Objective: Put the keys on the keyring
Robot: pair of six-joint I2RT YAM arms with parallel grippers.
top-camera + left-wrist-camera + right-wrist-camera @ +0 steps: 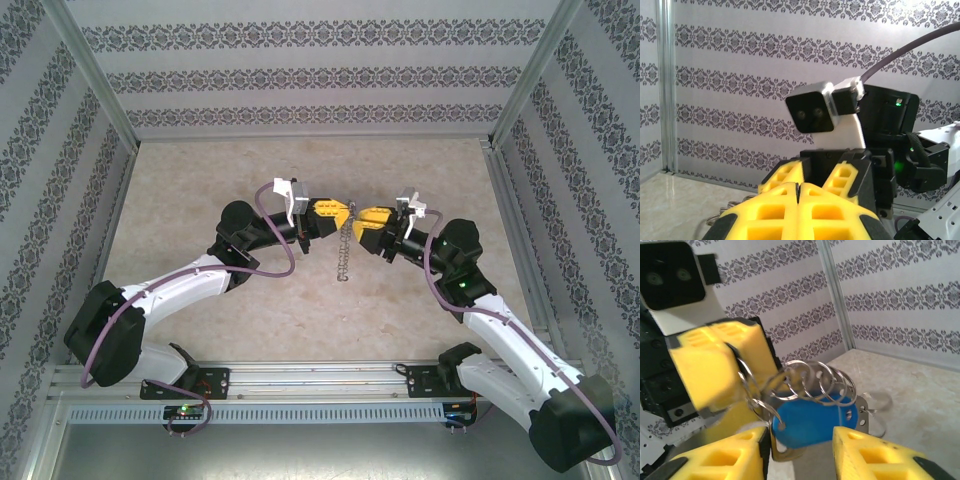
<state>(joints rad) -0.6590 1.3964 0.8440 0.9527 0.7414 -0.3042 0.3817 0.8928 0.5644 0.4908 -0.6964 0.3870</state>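
Right wrist view: right pincer (801, 436) has its yellow fingers spread, and the key (810, 420) sits in the gap between them with its bright blue head facing the camera. Cannot tell whether either finger touches it. A silvery metal edge shows just behind the blue head on its right side. Just above the key is the keyring (826, 377), which reads as several thin silvery loops bunched side by side, and the key hangs under them. The wire runs left into the seam of the left pincer (715, 365), whose yellow fingers are pressed together and pinching the keyring. Its wrist camera (670, 275) sits above those fingers. Left wrist view: the left pincer's own fingers meet at a tight seam at the bottom of frame, and a bit of silvery ring peeks out low on the left. The right pincer faces it just beyond, fingers apart in a V, with a dark boxy camera on a white mount above them. Top external view: both pincers meet tip to tip above the middle of the surface (200, 180), arms angled in from either side. A fine chain (344, 255) trails from the meeting point toward the near edge. Cannot tell if it hangs free or lies on the beige marbled surface. Patterned walls (320, 80) stand on three sides.
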